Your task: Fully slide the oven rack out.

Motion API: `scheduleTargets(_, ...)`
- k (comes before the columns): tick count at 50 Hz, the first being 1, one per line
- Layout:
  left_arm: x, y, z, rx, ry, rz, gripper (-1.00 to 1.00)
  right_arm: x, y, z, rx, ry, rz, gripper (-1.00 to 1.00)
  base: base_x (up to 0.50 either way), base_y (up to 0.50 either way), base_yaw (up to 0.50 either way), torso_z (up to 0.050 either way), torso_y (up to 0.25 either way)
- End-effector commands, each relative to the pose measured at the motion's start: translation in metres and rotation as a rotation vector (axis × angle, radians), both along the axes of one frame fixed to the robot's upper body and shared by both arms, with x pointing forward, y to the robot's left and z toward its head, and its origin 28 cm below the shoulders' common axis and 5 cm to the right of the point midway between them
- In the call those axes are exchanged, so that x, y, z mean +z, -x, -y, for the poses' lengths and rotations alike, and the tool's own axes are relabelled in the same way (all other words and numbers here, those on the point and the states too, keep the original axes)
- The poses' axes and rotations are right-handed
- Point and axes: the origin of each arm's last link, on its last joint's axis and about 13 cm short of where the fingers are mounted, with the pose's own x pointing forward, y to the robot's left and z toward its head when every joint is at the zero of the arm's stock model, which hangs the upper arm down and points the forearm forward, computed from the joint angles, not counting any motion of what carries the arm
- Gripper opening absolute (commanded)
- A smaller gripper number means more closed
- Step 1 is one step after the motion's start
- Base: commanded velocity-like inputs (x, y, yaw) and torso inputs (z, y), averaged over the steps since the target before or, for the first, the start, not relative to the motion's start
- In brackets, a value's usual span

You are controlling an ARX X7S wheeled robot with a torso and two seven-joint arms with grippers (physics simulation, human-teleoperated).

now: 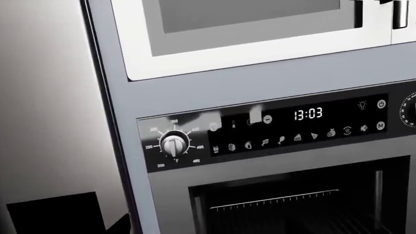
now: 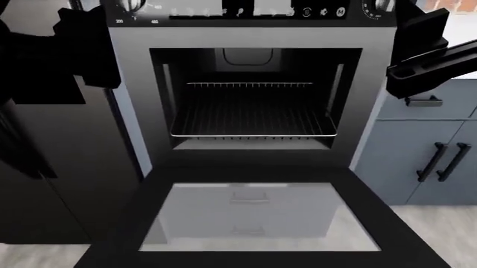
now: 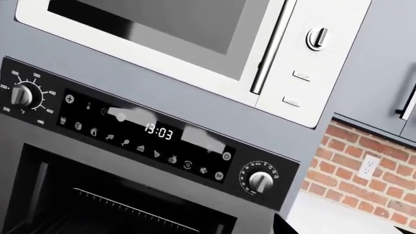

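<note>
Nearest, the oven door [image 2: 253, 223] is seen lowered flat. Beyond it, the oven rack [image 2: 252, 114] is seated inside the cavity, long axis side to side, front rail facing outward. Neither claw's opening can be told.

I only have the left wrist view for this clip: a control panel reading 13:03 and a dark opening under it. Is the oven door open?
Observer: Yes. In the head view the oven door is swung fully down, lying flat in front of the opening.
Operator: And the rack, has it come out at all?
Observer: The oven rack sits inside the cavity, its front rail behind the opening's edge, nothing over the door.
Operator: Is either arm on it?
Observer: No. Both arms are raised at the oven's sides, level with the panel and the top of the opening, well above the rack; their fingers are not visible.
Operator: What is right of the oven?
Observer: The right wrist view shows a brick wall with an outlet.
</note>
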Motion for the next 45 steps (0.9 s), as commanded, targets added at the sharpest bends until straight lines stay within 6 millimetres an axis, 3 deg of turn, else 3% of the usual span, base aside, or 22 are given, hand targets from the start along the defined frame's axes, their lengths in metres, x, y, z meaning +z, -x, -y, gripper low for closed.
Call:
scheduleTargets(1, -0.0008, 0.0002, -0.0006, 0.003, 0.004, -0.009, 1.0, 0.0018, 0.0003, -0.0005, 0.001, -0.018, 0.002, 1.0, 0.33, -0.01, 0.0, 0.0, 0.0)
scheduleTargets(21, 0.0003, 0.0006, -0.0025, 0.019, 0.003, -0.018, 1.0, -0.0026, 0.0004, 0.0012, -0.015, -0.016, -0.008, 1.0, 0.31, -0.05, 0.0, 0.0, 0.0)
scheduleTargets(45, 0.0, 0.002, -0.0013, 0.016, 0.0, -0.018, 1.0, -0.0051, 0.0024, 0.0017, -0.019, -0.019, -0.008, 1.0, 0.19, -0.05, 0.0, 0.0, 0.001)
